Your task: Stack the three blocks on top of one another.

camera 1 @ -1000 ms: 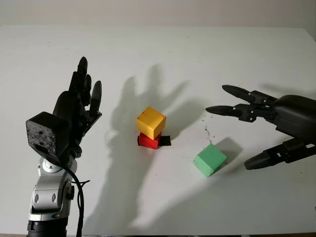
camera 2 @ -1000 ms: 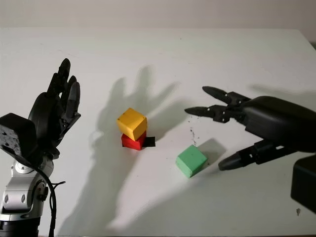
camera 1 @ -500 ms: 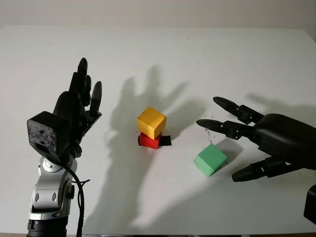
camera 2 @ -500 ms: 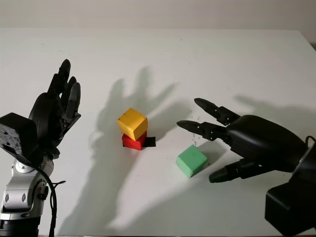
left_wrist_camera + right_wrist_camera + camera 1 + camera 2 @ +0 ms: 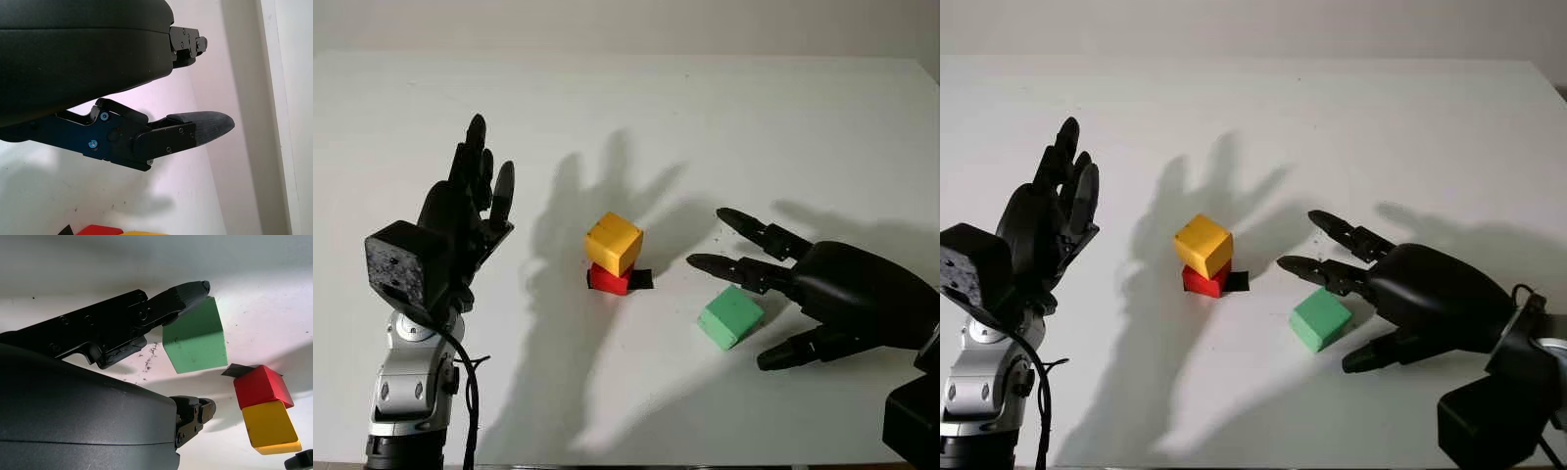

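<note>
White table (image 5: 822, 117), seen from the robot's side.

Nearest: right hand (image 5: 773, 294) low over the table at right, open, holding nothing. Thumb on the near side of the green block (image 5: 731, 316), two fingers (image 5: 736, 268) reaching past its far side toward the centre; block sits in the gap between them. No contact visible from the head view. In the right wrist view one fingertip (image 5: 190, 291) sits at the block's top corner (image 5: 195, 338), touching or just short, cannot tell which.

Green block: a cube, no long axis; flat on the table, turned so a corner points toward the robot.

Just left and slightly farther: yellow block (image 5: 614, 243) on top of red block (image 5: 608, 280). Yellow is twisted against red, one corner toward the robot, and overhangs it. Small black patch (image 5: 641, 279) on the table at red's right edge.

Left hand (image 5: 475, 211) raised at far left, well apart from the blocks, open, fingers pointing up and away.
</note>
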Controlling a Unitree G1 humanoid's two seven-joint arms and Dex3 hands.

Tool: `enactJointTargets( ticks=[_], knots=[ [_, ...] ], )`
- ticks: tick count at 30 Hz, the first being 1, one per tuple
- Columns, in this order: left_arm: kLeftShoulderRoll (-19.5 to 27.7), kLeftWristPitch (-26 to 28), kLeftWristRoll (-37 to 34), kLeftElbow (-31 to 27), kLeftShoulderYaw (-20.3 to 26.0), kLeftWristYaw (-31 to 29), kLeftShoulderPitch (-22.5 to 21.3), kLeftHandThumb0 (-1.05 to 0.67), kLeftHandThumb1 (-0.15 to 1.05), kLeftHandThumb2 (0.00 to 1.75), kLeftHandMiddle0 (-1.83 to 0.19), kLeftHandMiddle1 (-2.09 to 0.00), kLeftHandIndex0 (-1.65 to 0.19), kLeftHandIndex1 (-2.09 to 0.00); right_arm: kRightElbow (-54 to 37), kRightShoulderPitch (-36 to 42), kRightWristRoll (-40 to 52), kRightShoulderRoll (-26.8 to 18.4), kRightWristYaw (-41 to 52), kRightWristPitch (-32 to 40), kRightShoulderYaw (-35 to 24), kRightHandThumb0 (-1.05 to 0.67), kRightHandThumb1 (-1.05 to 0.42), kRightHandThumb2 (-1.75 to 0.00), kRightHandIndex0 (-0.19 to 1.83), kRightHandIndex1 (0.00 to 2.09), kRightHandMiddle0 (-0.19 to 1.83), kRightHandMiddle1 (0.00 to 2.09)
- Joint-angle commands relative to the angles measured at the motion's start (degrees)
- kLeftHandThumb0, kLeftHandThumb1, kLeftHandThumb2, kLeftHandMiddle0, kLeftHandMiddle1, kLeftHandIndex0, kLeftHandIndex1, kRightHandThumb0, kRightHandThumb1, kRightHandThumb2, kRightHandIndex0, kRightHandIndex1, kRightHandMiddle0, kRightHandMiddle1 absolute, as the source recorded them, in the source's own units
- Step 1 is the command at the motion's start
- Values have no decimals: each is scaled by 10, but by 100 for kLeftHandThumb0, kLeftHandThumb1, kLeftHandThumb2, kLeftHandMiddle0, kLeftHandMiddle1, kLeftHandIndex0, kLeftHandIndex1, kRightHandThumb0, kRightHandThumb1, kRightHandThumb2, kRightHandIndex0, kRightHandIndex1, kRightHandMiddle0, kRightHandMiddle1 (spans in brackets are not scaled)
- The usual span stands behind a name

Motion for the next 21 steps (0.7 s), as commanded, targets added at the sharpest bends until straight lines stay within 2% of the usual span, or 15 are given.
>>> enactJointTargets(
  ticks=[1,8,14,15,18,21],
  knots=[
    [1,-2,-2,-5,2,-1,2,-68,105,58,7,-5,7,-5,15,-9,-3,5,-13,-17,7,-51,-93,-5,-15,6,27,10],
    [-1,1,-8,-10,3,-2,6,-66,105,58,7,-5,9,-5,50,-23,-21,7,-41,-30,19,-44,-98,-7,-8,8,41,19],
    [2,-8,-7,-8,3,-6,9,-64,105,60,9,-5,10,-4,72,-33,-35,4,-60,-40,25,-43,-102,-7,-6,7,42,24],
    [0,-7,-6,-8,3,-4,9,-64,105,60,8,-5,9,-5,75,-34,-31,3,-60,-41,26,-42,-103,-6,-5,6,38,35],
    [1,-7,-2,-8,2,-2,9,-65,105,60,7,-6,8,-5,81,-37,-23,2,-60,-43,29,-41,-103,-6,-4,6,10,100],
    [1,-6,1,-7,2,0,7,-65,105,60,7,-6,7,-6,83,-40,-17,2,-58,-44,31,-40,-105,-8,-3,6,3,120]
  ],
)
